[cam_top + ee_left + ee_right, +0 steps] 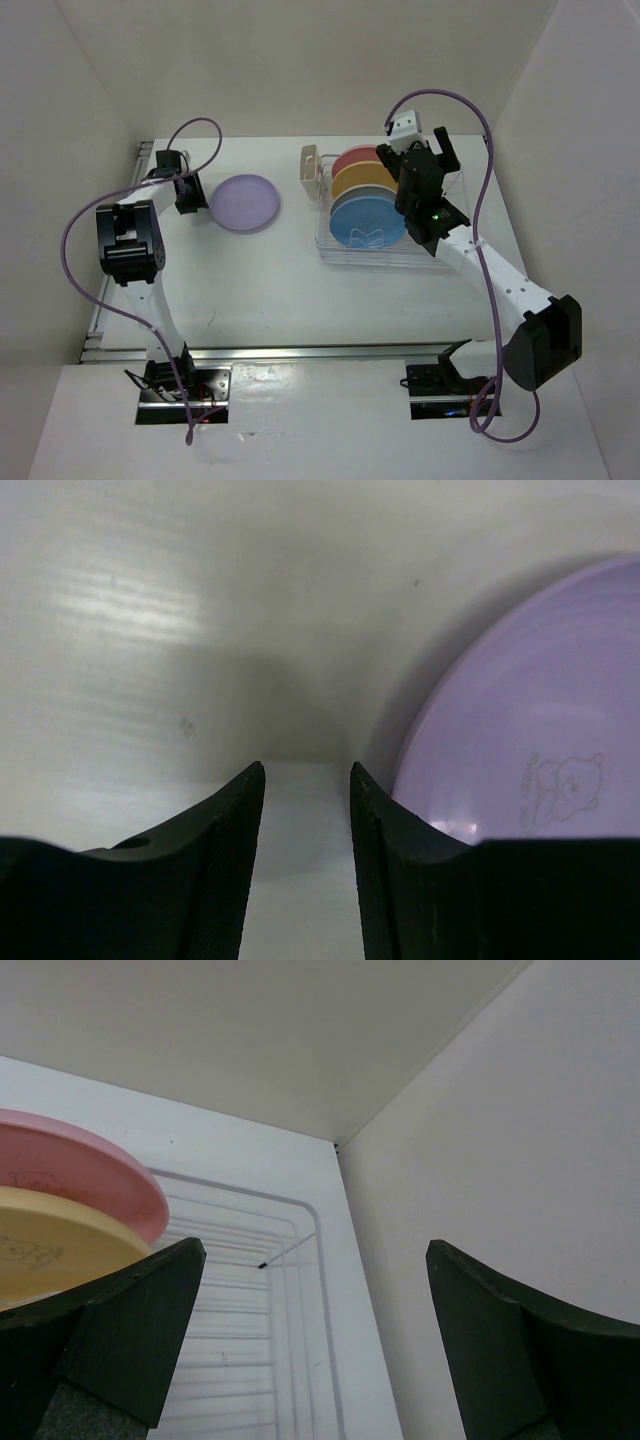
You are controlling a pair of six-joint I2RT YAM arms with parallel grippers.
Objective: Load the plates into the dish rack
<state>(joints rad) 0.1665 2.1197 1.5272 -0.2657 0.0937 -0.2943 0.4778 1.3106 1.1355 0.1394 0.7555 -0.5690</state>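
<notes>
The left gripper (307, 770) has its jaws partly apart, nothing between them; the lavender plate (530, 740) lies flat just outside one finger. Closing here may pinch air or shove the rim. The right gripper (315, 1247) gapes empty above the dish rack (370, 256)

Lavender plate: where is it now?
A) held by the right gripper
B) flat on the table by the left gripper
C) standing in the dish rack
B: the lavender plate lies flat on the table beside the left gripper, outside the dish rack.
</notes>
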